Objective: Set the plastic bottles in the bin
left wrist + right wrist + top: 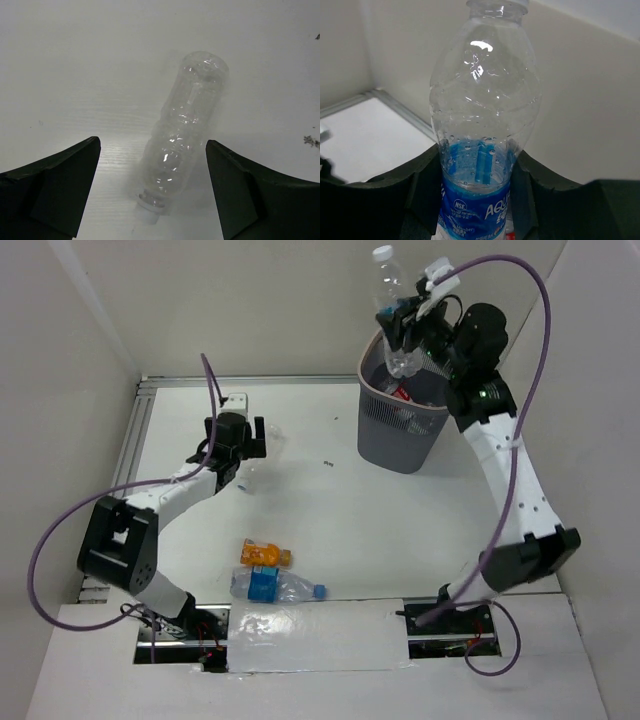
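My right gripper point(404, 326) is shut on a clear bottle point(390, 285) with a blue label and white cap, holding it upright above the mouth of the dark mesh bin point(397, 443). In the right wrist view both pads point(415, 192) press on the bottle point(482, 115) at its label. A bottle with red on it point(403, 393) lies inside the bin. My left gripper point(240, 445) is open, its jaws straddling a clear unlabelled bottle point(185, 125) that lies on the table, white cap towards the camera. An orange bottle point(265, 554) and a blue-labelled, blue-capped bottle point(275, 585) lie near the front.
White walls close in the table on the left, back and right. A metal rail point(250, 381) runs along the far edge. A white board point(320, 635) covers the front between the arm bases.
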You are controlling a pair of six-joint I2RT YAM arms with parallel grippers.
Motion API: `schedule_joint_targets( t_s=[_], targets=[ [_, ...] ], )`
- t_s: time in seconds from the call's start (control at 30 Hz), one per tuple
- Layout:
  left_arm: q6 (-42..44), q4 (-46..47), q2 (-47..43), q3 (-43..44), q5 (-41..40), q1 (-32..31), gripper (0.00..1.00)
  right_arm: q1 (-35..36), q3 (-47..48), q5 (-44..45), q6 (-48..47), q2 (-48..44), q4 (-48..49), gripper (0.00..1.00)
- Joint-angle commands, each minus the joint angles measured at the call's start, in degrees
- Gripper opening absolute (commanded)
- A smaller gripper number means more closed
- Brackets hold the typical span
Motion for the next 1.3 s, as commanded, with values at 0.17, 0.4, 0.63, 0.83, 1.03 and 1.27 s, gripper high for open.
schedule_joint_targets(
  t_s=[0.17, 0.4, 0.63, 0.83, 1.03, 1.27],
  targets=[
    [7.87, 7.27, 13.42, 8.04, 3.45, 2.15, 0.99, -14.49, 8.97, 1.06, 1.78, 16.47, -1.33, 1.0],
    [10.07, 6.58, 19.75, 14.03, 6.0, 2.15, 0.99, -16.36, 6.55, -5.98, 3.1, 11.42, -7.23, 1.0],
    [9.02, 6.04, 21.61, 15.44, 12.33, -1.62, 0.99, -15.22, -7.52, -6.51, 3.1, 1.13, -5.91, 1.0],
    [9.63, 5.43, 21.08, 13.96, 20.85, -1.63, 0.99, -15.21, -12.89, -6.51, 3.62, -2.92, -6.44, 1.0],
    [12.44, -2.19, 23.44, 17.88, 20.18, -1.11, 0.99, -15.21, -14.65, -7.04, 4.68, -4.95, -6.96, 1.0],
    [12.45, -11.7, 28.98, 24.85, 18.05, -0.57, 0.95, -15.74, -16.23, -17.4, 4.07, -8.89, -7.59, 1.0]
  ],
)
